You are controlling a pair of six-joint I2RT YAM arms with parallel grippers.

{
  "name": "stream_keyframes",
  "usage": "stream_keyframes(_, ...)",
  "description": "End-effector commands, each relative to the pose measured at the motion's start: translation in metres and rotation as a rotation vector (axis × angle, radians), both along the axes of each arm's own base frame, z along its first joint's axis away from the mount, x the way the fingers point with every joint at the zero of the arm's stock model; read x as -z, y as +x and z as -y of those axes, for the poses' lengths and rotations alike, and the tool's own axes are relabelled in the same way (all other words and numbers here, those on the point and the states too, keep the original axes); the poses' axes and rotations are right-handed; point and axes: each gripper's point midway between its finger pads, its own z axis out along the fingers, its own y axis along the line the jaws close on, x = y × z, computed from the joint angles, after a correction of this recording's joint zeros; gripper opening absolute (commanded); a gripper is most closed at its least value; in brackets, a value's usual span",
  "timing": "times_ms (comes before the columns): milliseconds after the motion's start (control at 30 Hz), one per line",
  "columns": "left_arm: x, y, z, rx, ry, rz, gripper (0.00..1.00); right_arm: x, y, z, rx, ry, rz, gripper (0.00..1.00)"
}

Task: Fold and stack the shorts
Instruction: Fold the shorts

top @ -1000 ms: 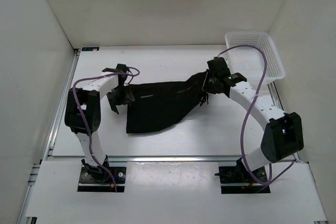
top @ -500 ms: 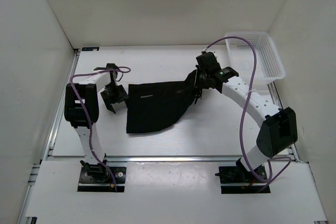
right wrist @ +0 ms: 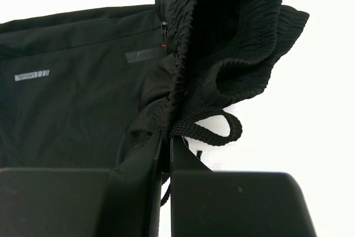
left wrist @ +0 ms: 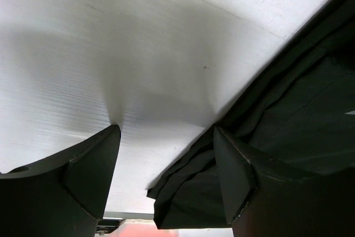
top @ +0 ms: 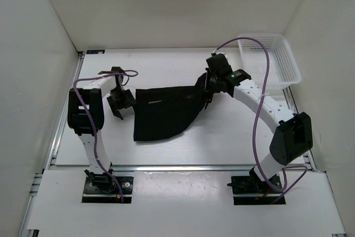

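The black shorts (top: 166, 110) lie spread in the middle of the table. My right gripper (top: 209, 86) is shut on their bunched waistband (right wrist: 183, 81) at the right end, and a drawstring loop (right wrist: 219, 129) hangs beside its fingers. My left gripper (top: 121, 99) is open just left of the shorts. In the left wrist view the shorts' edge (left wrist: 266, 120) lies against the right finger (left wrist: 236, 173), with white table between the jaws.
A white mesh basket (top: 269, 59) stands at the back right corner. White walls enclose the table on three sides. The left arm's elbow (top: 83, 112) rises near the left table edge.
My left gripper has stayed open beside the shorts' left end. My right gripper has carried the waistband slightly left and back.
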Motion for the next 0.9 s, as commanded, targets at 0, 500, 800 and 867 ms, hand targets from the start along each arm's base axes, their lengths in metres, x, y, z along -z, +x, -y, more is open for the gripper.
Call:
stream_keyframes(0, -0.004, 0.018, 0.0, 0.003, -0.023, 0.056, 0.78, -0.021, 0.013, -0.016, -0.067, 0.005, 0.064, 0.0)
stream_keyframes(500, 0.005, 0.018, 0.004, -0.005, -0.065, 0.039, 0.76, -0.026, -0.057, -0.21, -0.605, -0.17, 0.129, 0.0)
stream_keyframes(800, 0.014, 0.009, 0.0, -0.015, -0.063, 0.01, 0.75, -0.006, -0.078, -0.256, -0.689, -0.174, 0.115, 0.0)
stream_keyframes(867, 0.013, 0.007, -0.003, -0.025, -0.063, 0.01, 0.75, -0.006, -0.083, -0.26, -0.708, -0.179, 0.12, 0.0)
